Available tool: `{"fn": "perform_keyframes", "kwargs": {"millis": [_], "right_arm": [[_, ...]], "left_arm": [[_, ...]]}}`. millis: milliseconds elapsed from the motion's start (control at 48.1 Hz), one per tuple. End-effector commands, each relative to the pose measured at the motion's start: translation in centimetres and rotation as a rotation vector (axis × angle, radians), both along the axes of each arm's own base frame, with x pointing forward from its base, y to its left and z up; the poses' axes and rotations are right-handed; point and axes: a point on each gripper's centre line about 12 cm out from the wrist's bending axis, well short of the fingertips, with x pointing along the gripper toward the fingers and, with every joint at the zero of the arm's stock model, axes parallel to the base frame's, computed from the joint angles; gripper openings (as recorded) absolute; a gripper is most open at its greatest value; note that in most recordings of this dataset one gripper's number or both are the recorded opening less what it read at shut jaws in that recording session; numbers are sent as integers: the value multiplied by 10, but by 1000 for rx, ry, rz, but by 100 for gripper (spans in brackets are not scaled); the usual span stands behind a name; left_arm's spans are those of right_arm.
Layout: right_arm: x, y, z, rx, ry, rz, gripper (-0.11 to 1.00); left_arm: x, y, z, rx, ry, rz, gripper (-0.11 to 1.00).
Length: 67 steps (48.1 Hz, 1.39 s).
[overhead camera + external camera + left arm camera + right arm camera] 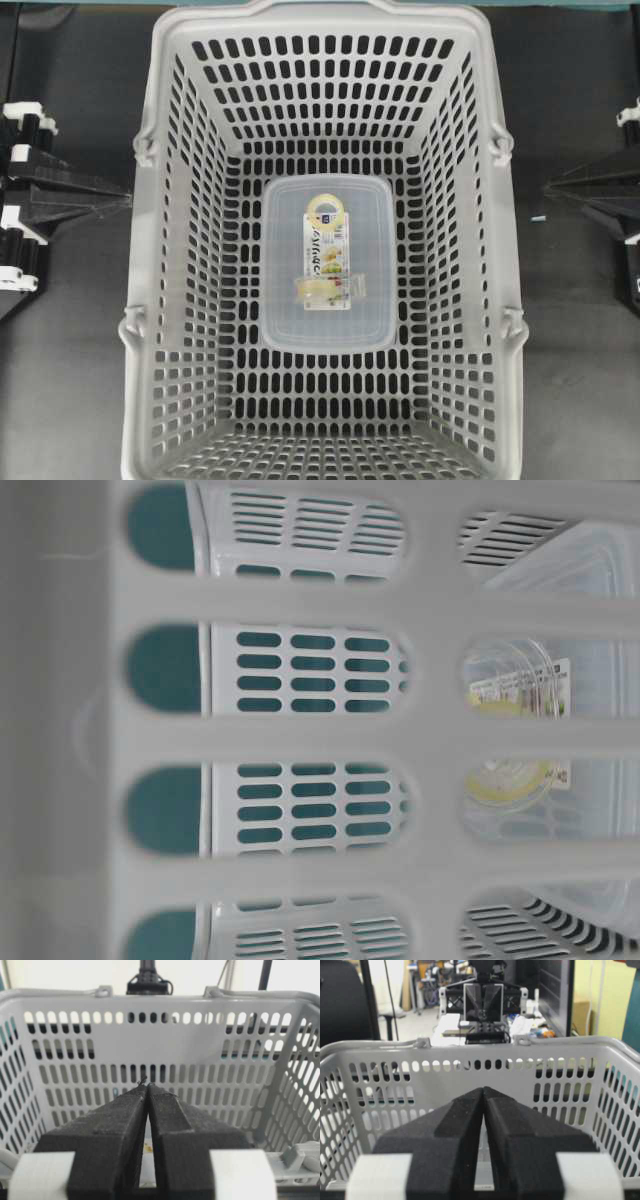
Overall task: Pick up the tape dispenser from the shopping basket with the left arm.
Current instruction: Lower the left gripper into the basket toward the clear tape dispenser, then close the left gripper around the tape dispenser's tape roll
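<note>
- Overhead view: even, bright light from above; the shopping basket (330,90) is crisp, and only soft shadow falls on the dark desk at its edges.
- Table-level view: the near basket wall is a pale blur, and the tape dispenser (515,690) looks hazy behind it, perhaps with some glare.
- Left wrist view: washed-out white background, close fingers (110,1145) soft.
- Right wrist view: sharper, with a well-lit room beyond.

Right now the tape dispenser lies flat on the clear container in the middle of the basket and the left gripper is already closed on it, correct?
Not quite. The left gripper is shut but empty, outside the basket, as the left wrist view shows. The tape dispenser does lie flat on the clear container.
</note>
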Motion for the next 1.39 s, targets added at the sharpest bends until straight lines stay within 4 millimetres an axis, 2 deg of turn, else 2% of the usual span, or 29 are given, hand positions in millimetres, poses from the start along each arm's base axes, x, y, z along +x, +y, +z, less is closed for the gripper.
{"fn": "perform_keyframes", "kwargs": {"millis": [0,83,208,374,582,665,810,873,914,977,1143,1226,1288,1372], "right_arm": [[2,-2,7,1,-20,-10,0],[1,-2,7,5,-15,-9,0],[1,-2,5,5,0,-9,0],[1,-2,2,6,21,-9,0],[1,-2,1,9,34,-9,3],[1,-2,0,17,44,-7,21],[1,-1,-3,41,72,-1,65],[1,0,-4,55,78,0,78],[1,0,-4,58,78,1,81],[1,0,-4,60,78,1,80],[1,0,-4,60,78,2,78],[1,1,-3,58,72,7,78],[0,1,-3,58,72,9,78],[0,2,-2,58,69,10,78]], "left_arm": [[-1,-3,34,13,-77,-20,6],[3,-3,52,-10,-78,-21,0],[18,-5,67,-39,4,-30,0],[51,-9,77,-38,179,-33,0],[105,-12,79,-32,393,-26,0],[123,-13,76,-27,476,-20,0],[150,-14,63,-17,633,-14,1],[159,-15,57,-13,691,-12,2],[164,-15,53,-20,730,-6,5],[173,-16,44,-20,789,-4,14],[194,-28,20,-2,891,-26,63],[205,-31,5,-3,934,-27,83],[212,-32,-5,-2,956,-26,91],[220,-33,-20,-6,992,-22,90]]}}
